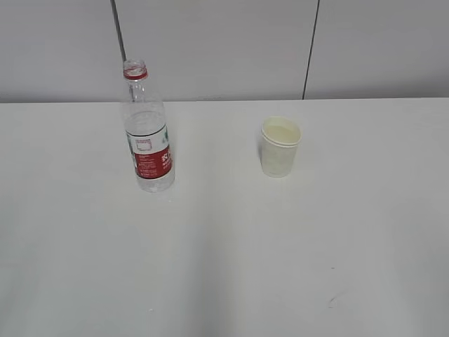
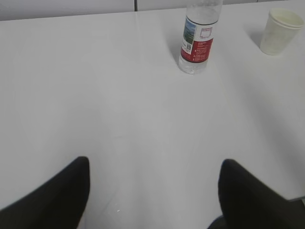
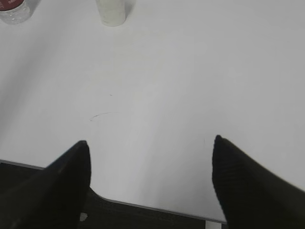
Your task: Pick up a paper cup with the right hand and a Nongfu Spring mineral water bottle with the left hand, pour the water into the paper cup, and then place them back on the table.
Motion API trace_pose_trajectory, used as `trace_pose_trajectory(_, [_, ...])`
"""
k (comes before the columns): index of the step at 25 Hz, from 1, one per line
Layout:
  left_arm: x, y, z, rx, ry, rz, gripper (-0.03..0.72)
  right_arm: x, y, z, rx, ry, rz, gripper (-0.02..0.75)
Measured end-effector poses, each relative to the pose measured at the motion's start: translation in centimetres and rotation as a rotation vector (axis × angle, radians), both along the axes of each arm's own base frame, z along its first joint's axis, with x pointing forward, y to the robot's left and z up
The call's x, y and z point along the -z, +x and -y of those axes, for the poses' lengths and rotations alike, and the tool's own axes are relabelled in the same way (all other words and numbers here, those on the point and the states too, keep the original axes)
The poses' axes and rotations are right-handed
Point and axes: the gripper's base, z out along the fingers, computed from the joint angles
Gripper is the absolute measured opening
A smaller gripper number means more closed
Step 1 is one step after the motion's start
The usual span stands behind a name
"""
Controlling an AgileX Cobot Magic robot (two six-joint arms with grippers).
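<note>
Left of centre in the exterior frame: Nongfu Spring mineral water bottle (image 1: 148, 133) upright on the table (image 1: 224, 267). Right of centre: paper cup (image 1: 280, 146), well apart. Left hand (image 2: 152, 191) and right hand (image 3: 150, 181) wide open, holding nothing.

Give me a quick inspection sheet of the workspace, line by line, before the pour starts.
Surface: white table, a few faint marks.
Job's things: Nongfu Spring mineral water bottle upright, no cap, left; paper cup upright, right, apart from the bottle.
Clutter: nothing seen.
Grippers: left hand open, empty, short of the bottle; right hand open, empty, at the table's near edge.
Cables: nothing seen.
Surroundings: grey panelled wall behind the table.
</note>
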Motion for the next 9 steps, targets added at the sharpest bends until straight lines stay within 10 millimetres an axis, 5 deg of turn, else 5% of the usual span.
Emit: trace_pose_trajectory(9, [0.0,0.0,0.0,0.0,0.0,0.0,0.512,0.01,-0.01,0.0,0.0,0.0,-0.002,0.588])
